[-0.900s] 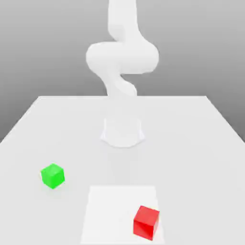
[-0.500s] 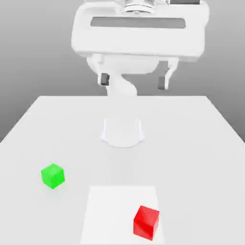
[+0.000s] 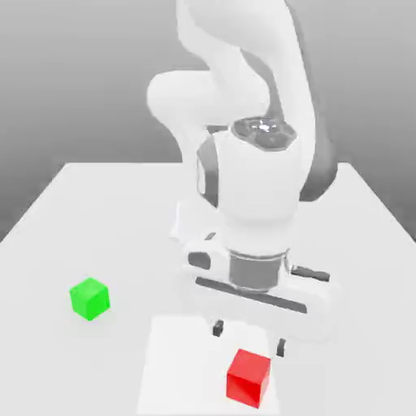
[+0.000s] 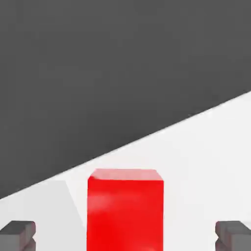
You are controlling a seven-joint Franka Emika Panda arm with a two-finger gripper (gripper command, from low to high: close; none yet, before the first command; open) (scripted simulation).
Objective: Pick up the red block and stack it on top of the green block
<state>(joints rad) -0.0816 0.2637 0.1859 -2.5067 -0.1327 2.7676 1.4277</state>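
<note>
- Grey backdrop, white counter point(image 3: 97, 211): hand point(image 3: 249, 340) has swung down within a second, fingers apart, above small red cube point(image 3: 248, 377).
- Grasp not yet made; green cube point(image 3: 89, 298) sits well off to its side.

Red block point(image 4: 125, 208) and fingertips point(image 4: 18, 234) cut by hand view's edge.

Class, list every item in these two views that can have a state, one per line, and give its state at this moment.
Pincer: open, fingers spread, holding nothing, just above the table.
Red block: resting on the table, ungrasped, between the fingers in the hand view.
Green block: resting on the table, nothing stacked on it.
Table: bearing both blocks.
</note>
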